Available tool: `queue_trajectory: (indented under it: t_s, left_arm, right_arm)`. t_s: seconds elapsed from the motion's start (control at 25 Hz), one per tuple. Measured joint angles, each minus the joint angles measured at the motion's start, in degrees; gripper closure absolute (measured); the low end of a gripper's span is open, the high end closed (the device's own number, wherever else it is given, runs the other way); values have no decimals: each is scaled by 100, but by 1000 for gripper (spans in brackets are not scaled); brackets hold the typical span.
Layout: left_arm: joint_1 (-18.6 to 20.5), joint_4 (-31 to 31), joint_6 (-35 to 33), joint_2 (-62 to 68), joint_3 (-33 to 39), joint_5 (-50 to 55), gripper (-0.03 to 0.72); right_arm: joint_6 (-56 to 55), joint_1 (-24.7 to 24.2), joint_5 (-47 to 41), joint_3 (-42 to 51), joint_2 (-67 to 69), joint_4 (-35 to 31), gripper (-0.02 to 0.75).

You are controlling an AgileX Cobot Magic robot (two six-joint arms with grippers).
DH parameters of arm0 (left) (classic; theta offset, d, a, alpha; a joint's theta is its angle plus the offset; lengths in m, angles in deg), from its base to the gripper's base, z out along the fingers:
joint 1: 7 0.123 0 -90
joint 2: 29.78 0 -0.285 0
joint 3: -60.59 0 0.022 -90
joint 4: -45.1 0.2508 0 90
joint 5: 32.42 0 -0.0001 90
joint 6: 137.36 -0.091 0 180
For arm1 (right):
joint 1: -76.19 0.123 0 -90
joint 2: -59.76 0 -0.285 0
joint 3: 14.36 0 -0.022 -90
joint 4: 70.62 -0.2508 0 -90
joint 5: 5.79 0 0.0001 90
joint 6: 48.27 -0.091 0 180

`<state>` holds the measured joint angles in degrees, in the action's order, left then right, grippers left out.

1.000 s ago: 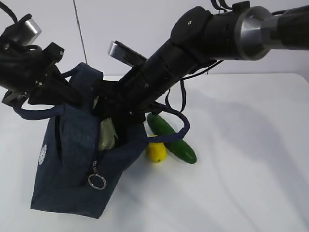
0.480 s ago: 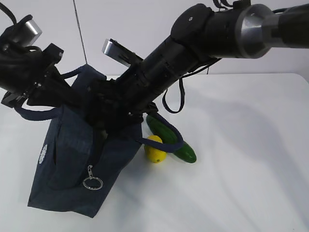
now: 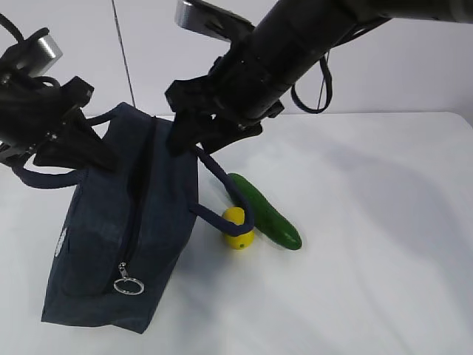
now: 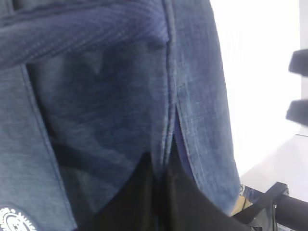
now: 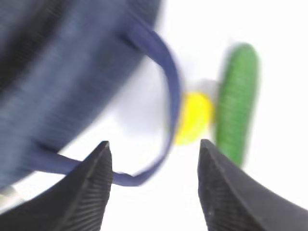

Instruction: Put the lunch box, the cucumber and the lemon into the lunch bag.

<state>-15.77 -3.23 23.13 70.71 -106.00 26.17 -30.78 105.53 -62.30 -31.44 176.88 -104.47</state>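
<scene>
Your left gripper [image 4: 159, 192] is pinching the floppy bag [image 3: 126, 222]; right gripper [image 5: 154, 187] is hanging spread. Grab the firm, slick lemon [image 3: 238, 228] mid-frame across its middle.

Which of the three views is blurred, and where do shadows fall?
Right wrist view: smeared by motion, the lemon, cucumber and bag all soft. Left wrist view: sharp weave on the bag, white background washed out. Exterior view: fairly sharp, with soft grey shadows on the table right of the cucumber and below the bag.
</scene>
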Motion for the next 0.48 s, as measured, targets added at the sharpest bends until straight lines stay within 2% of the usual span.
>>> queue_trajectory:
  t_s: [0.32,0.48]
  left_arm:
    - [112,59,0,0,0,0,688]
    - [112,72,0,0,0,0,688]
  right_arm:
    - [-317,0,-322,0,-184,1768,330]
    - [-340,0,-366,0,-184,2232,330]
